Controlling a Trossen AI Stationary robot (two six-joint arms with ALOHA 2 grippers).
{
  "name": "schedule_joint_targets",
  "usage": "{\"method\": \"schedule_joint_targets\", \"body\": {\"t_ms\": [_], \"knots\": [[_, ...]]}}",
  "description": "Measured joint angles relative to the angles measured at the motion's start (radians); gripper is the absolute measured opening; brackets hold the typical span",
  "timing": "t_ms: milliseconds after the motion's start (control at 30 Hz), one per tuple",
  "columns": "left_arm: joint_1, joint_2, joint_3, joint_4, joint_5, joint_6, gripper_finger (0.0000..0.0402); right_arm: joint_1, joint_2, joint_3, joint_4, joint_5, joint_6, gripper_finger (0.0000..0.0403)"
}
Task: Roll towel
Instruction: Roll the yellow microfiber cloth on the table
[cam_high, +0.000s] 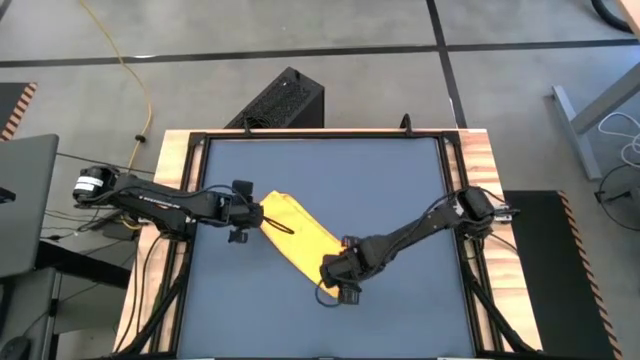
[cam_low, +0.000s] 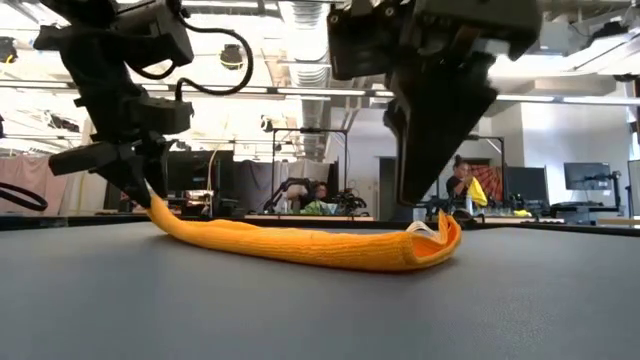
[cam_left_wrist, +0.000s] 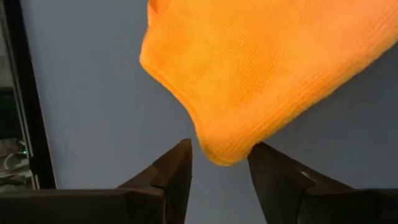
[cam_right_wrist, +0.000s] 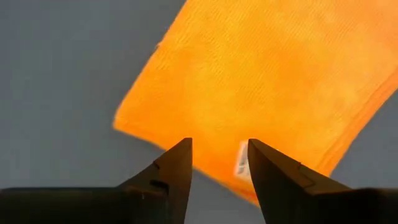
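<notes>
Towel (cam_high: 298, 238), one only, lies folded in a long strip on the blue-grey table (cam_high: 400, 170), near centre, running diagonal from approx. 10 o'clock to 4 o'clock in the high view. Left hand (cam_high: 256, 217) is at the 10 o'clock end of the strip; its two fingers stand apart w/ the towel corner just in front of the tips, not clamped. Right hand (cam_high: 338, 277) is over the 4 o'clock end; fingers also apart, the towel edge w/ a small white label (cam_right_wrist: 240, 163) shows between them, nothing gripped. In the low view this end curls up a little. Two arms, two hands, one towel.
</notes>
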Motion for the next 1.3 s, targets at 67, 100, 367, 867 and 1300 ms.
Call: {"method": "schedule_joint_targets", "body": {"t_ms": [67,100,367,867,1300], "knots": [[0.0,-0.002,0.016,-0.017,-0.005,-0.011,0.0149,-0.024,-0.006,-0.002,0.002,0.009,-0.034,0.0175],[0.0,0.0,0.026,-0.025,-0.014,-0.014,0.0149,-0.037,-0.011,-0.008,0.01,0.015,-0.05,0.0172],[0.018,-0.018,0.132,-0.055,-0.069,-0.052,0.0149,-0.17,-0.132,-0.231,0.27,0.023,-0.097,0.0155],[0.0,0.009,0.024,0.374,0.327,-0.117,0.0149,-0.115,-0.212,-0.537,0.569,-0.041,0.188,0.0152],[-0.141,0.198,-0.009,0.773,0.614,-0.107,0.0149,0.058,-0.211,-0.537,0.766,0.0,0.619,0.0152]]}}
